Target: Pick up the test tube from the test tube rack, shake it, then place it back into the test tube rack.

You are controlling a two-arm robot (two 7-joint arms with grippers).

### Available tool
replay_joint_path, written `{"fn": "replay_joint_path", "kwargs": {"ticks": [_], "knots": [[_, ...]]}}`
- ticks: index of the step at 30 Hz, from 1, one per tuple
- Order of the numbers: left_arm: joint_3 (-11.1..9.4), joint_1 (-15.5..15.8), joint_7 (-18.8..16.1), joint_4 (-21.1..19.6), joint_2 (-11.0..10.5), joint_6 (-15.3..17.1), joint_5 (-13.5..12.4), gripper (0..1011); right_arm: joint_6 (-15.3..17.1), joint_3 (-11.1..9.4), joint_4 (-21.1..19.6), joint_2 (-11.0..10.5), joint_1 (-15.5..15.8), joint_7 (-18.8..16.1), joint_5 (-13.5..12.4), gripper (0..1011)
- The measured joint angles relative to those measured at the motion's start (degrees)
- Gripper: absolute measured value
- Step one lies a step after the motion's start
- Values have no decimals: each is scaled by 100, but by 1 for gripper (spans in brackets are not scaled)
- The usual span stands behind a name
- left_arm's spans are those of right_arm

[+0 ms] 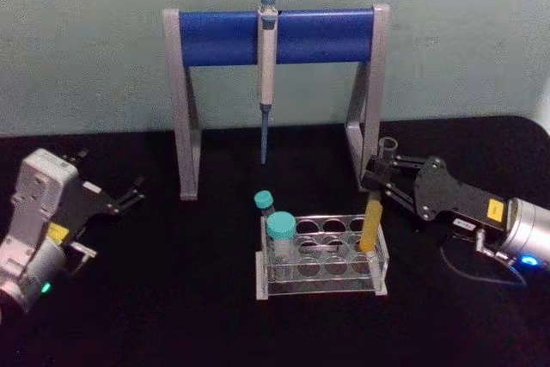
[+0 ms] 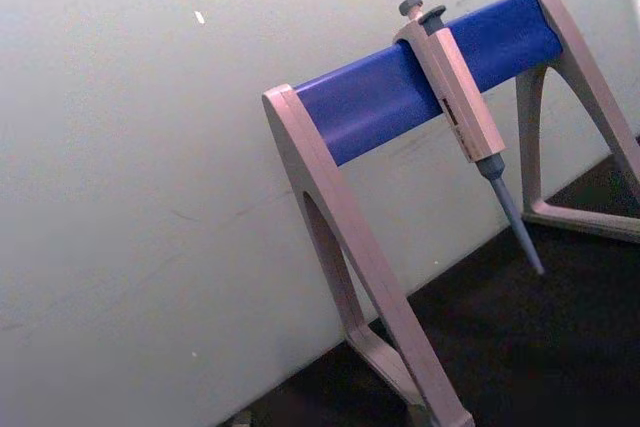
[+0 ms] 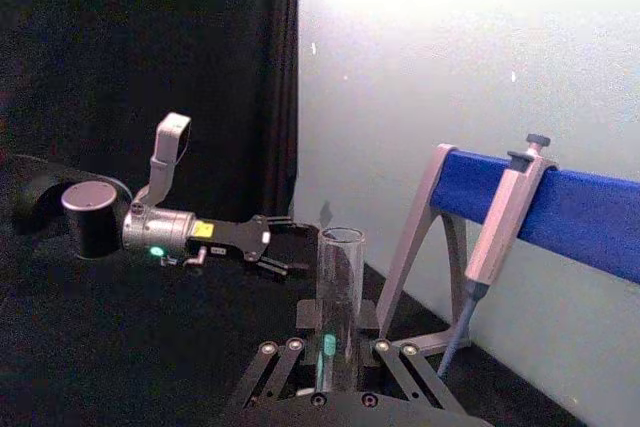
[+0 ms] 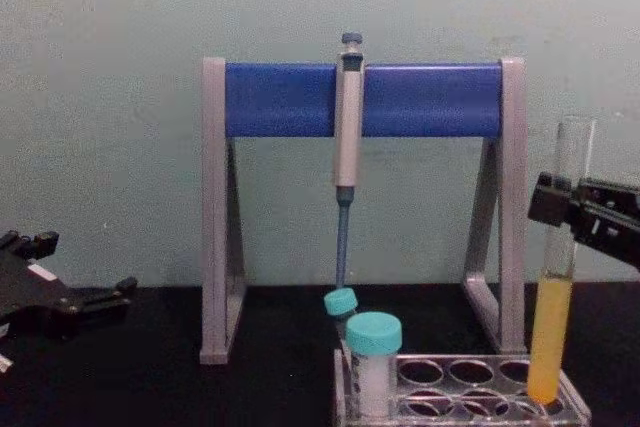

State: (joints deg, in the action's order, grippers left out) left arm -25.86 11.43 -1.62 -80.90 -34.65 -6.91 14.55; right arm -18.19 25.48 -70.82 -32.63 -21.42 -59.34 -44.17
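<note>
Right gripper is clamped on the test tube above the yellow liquid. The tube stands upright, mouth up, its bottom in the test tube rack right of centre. It's light, slick, thin glass, so I'd grip firm but gentle. Left gripper is parked far left, fingers apart.

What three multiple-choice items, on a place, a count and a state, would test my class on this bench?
1. The test tube stands at the test tube rack's: A left end, B middle, C right end.
2. Teal-capped vials: A one, B two, C four.
3. The tube's top is: A capped, B open, C corked.
Key: C, where the right gripper meets its upper part; B, both at the rack's left; B, its clear rim is bare. Far left, the left gripper idles open.
</note>
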Motion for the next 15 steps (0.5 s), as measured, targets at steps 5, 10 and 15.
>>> {"fn": "replay_joint_path", "kwargs": {"ticks": [5, 10, 15], "knots": [[0, 0, 0, 0, 0, 0, 0, 1001, -16, 10, 137, 58, -48, -48, 18, 232], [0, 0, 0, 0, 0, 0, 0, 1001, -23, 42, 314, 125, -113, -102, 55, 232], [0, 0, 0, 0, 0, 0, 0, 1001, -21, 73, 445, 172, -145, -140, 81, 232]]}}
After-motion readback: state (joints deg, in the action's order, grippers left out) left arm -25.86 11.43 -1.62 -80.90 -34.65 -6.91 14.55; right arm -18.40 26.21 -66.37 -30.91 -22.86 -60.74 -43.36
